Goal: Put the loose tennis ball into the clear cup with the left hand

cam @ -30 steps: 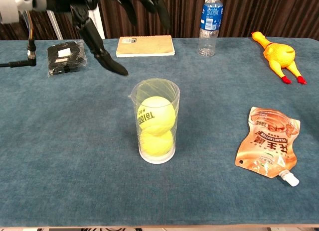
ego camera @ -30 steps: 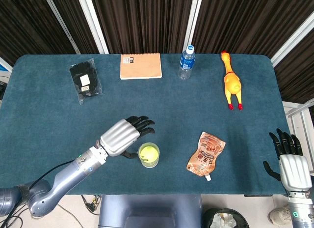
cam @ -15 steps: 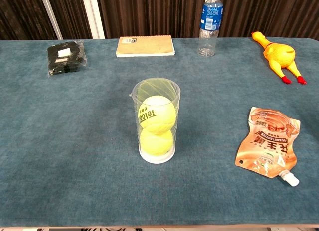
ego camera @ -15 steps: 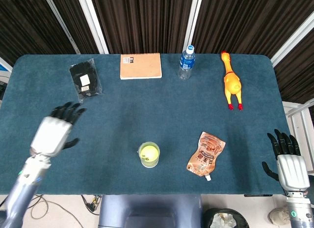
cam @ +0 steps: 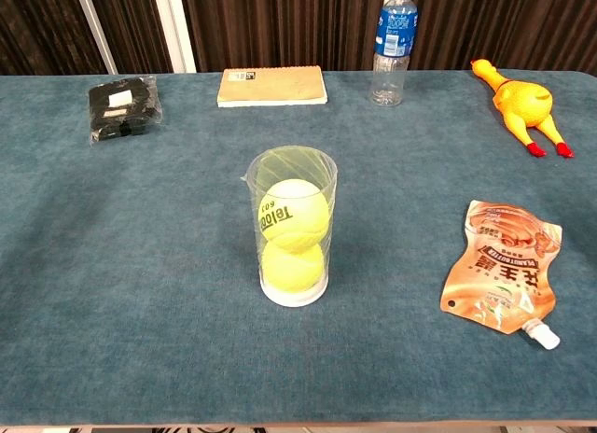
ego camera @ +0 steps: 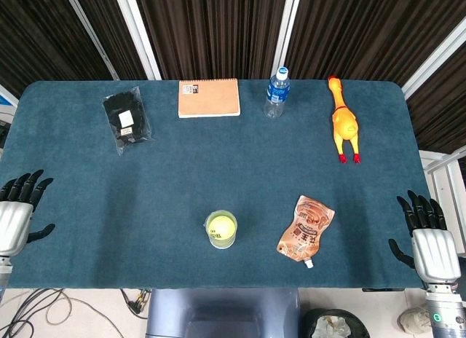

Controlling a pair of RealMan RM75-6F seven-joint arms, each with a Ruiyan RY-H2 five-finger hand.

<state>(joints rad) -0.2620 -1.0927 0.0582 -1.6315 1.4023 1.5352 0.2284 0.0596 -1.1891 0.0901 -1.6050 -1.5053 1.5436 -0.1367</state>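
The clear cup (cam: 291,230) stands upright near the table's front middle, also seen from above as the cup (ego camera: 220,229). Two yellow tennis balls are stacked inside it, the upper tennis ball (cam: 293,213) printed with lettering, the lower ball (cam: 291,265) at the bottom. My left hand (ego camera: 16,213) hovers at the far left edge of the table, fingers spread, holding nothing. My right hand (ego camera: 426,233) is over the table's right front corner, fingers apart and empty. Neither hand shows in the chest view.
On the blue table (ego camera: 87,170) lie a black packet (ego camera: 125,122), a tan notebook (ego camera: 209,98), a water bottle (ego camera: 276,92), a rubber chicken (ego camera: 344,120) and an orange pouch (ego camera: 306,229) right of the cup.
My left hand has drawn back from beside the cup to the table's far left edge. The cup, balls and right hand have stayed put.
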